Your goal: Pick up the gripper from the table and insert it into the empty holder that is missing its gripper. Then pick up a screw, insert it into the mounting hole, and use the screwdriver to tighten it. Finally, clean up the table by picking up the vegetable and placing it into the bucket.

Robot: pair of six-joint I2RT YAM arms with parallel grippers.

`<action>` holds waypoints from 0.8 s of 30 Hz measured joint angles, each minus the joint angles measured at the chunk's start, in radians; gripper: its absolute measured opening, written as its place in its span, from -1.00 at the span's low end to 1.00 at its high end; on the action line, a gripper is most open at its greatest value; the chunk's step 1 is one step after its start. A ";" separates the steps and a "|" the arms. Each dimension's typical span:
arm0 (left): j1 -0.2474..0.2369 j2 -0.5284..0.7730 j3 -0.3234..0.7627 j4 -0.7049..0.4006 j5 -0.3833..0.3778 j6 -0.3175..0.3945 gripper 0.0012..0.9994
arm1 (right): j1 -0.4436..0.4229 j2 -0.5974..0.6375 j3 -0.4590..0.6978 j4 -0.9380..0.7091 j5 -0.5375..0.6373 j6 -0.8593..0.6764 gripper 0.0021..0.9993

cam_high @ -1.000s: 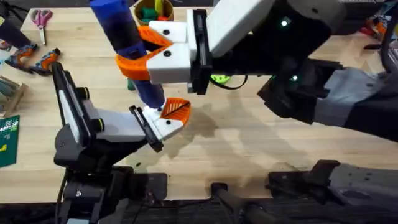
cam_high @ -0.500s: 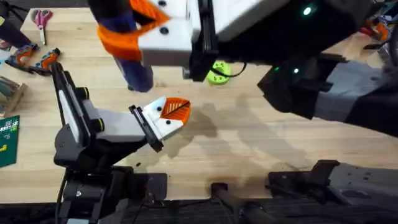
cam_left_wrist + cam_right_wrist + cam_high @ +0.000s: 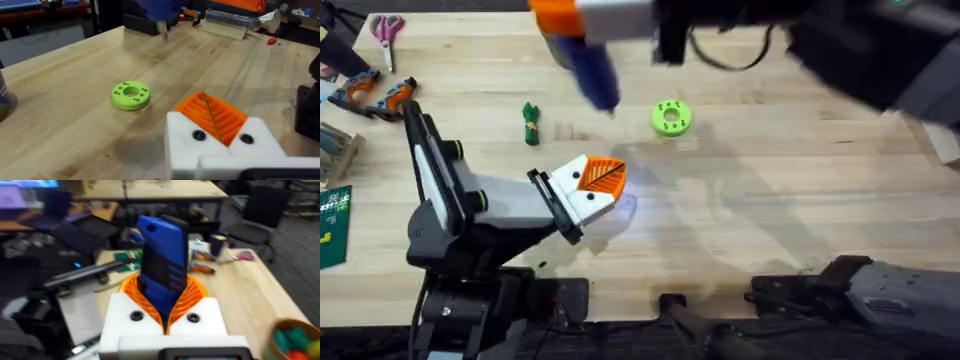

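Orange pads seated in my pressed-together left fingers (image 3: pixel 598 182); right fingers (image 3: pixel 165 311) pinching screwdriver (image 3: pixel 162 265); vegetable (image 3: pixel 530 122) unbinned on worktop (image 3: pixel 770 190).

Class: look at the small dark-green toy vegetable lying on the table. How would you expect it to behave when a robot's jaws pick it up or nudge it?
The vegetable looks small and slender, so it is probably light and would slide easily on the smooth wooden table if nudged. Its elongated shape suggests it may roll or pivot when pushed from the side. Its narrow body gives the jaws little to grip, so it might twist or slip.
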 joint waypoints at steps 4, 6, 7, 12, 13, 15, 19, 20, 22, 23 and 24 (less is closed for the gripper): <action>0.000 0.000 0.000 0.000 0.000 0.000 -0.99 | -0.078 0.000 0.053 -0.149 0.000 -0.105 -0.95; 0.000 0.000 0.000 0.000 0.000 0.000 -0.99 | -0.122 0.000 0.060 -0.217 0.000 -0.161 -0.95; 0.000 0.000 0.000 0.000 0.000 0.000 -0.99 | -0.146 0.000 0.060 -0.252 0.001 -0.193 -0.95; 0.000 0.000 0.000 0.000 0.000 0.000 -0.99 | -0.250 0.000 0.060 -0.401 0.100 -0.375 -0.95; 0.000 0.000 0.000 0.000 0.000 0.000 -0.99 | -0.268 0.000 0.060 -0.425 0.134 -0.425 -0.95; 0.000 0.000 0.000 0.000 0.000 0.000 -0.99 | -0.297 0.000 0.060 -0.469 0.207 -0.533 -0.95; 0.000 0.000 0.000 0.000 0.000 0.000 -0.99 | -0.326 0.000 0.060 -0.542 0.351 -0.754 -0.95; 0.000 0.000 0.000 0.000 0.000 0.000 -0.99 | -0.329 0.000 0.060 -0.554 0.381 -0.806 -0.95; 0.000 0.000 0.000 0.000 0.000 0.000 -0.99 | -0.336 0.002 0.060 -0.585 0.441 -0.929 -0.95; 0.000 0.000 0.000 0.000 0.000 0.000 -0.99 | -0.340 0.008 0.060 -0.596 0.465 -0.986 -0.95; 0.000 0.000 0.000 0.000 0.000 0.000 -0.99 | -0.345 0.019 0.061 -0.601 0.486 -1.038 -0.95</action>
